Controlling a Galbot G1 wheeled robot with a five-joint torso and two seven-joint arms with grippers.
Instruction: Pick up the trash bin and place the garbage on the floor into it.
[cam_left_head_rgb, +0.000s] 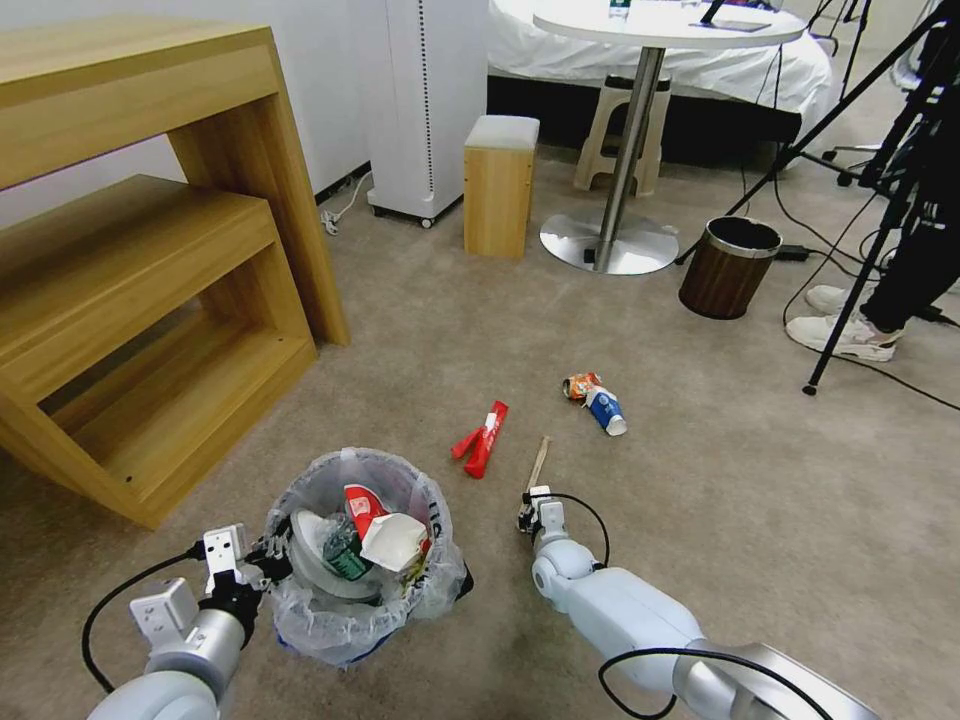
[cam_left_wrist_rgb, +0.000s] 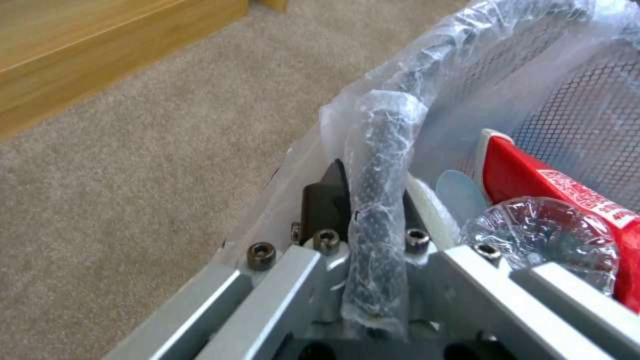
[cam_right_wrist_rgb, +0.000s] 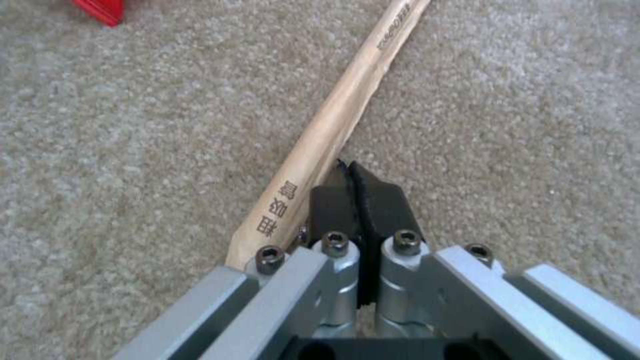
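Note:
The trash bin (cam_left_head_rgb: 300, 492), a small round dark mesh bin lined with a crinkly bag, stands on the beige carpet floor (cam_left_head_rgb: 700, 500) at the front left. My left gripper (cam_left_head_rgb: 265, 560) (cam_left_wrist_rgb: 373, 185) is shut on its bag-wrapped rim (cam_left_wrist_rgb: 383, 150). Inside lie a red-white cup (cam_left_head_rgb: 362, 505) (cam_left_wrist_rgb: 533, 180), a clear bottle (cam_left_head_rgb: 345, 560) and white litter. My right gripper (cam_left_head_rgb: 528, 510) (cam_right_wrist_rgb: 347, 170) is low over the carpet, shut, pads touching. The paper-wrapped straw (cam_left_head_rgb: 539, 462) (cam_right_wrist_rgb: 333, 125) lies right beside its fingers, not between them. A red packet (cam_left_head_rgb: 483, 438), a crumpled wrapper (cam_left_head_rgb: 580, 385) and a blue-white cup (cam_left_head_rgb: 605, 410) lie farther out.
A wooden shelf unit (cam_left_head_rgb: 150, 300) fills the left. A dark brown wood-grain bin (cam_left_head_rgb: 728, 265), a round table's base (cam_left_head_rgb: 608, 243) and a wooden stool (cam_left_head_rgb: 498, 190) stand at the back. A tripod (cam_left_head_rgb: 860, 280), cables and worn white sneakers (cam_left_head_rgb: 850, 335) are at the right.

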